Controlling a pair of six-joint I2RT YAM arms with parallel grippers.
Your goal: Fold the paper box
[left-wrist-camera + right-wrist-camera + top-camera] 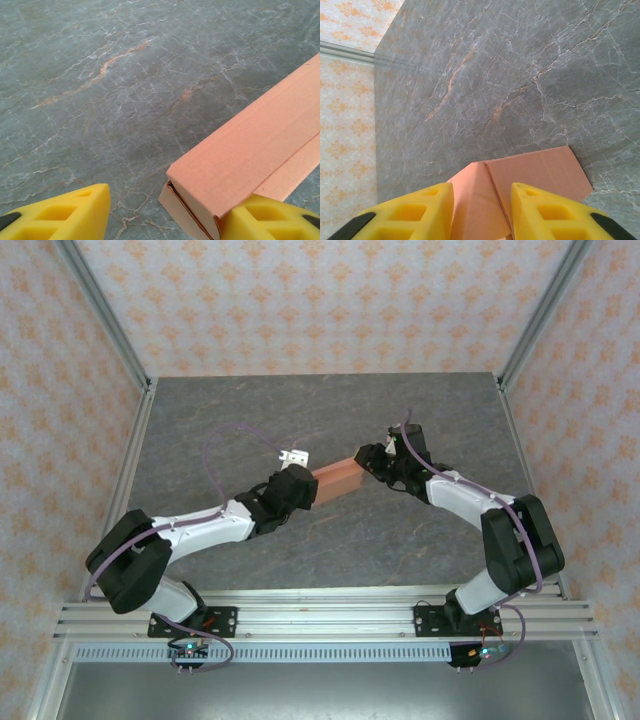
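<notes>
Although the salmon-orange paper box [335, 483] is already a long rectangular tube over the grey marbled counter [250, 410], one end flap seems untucked (my reading), with the right gripper [482, 192] jaws grasping that end and the left gripper [298, 486] jaws released.

white arms [200, 528] with black joints, trailing purple cables [208, 448]; yellow fingers [75, 212] with hollow pockets.

Grey veined stone-look table [200, 410] with the salmon paper box [335, 480] near its middle.
</notes>
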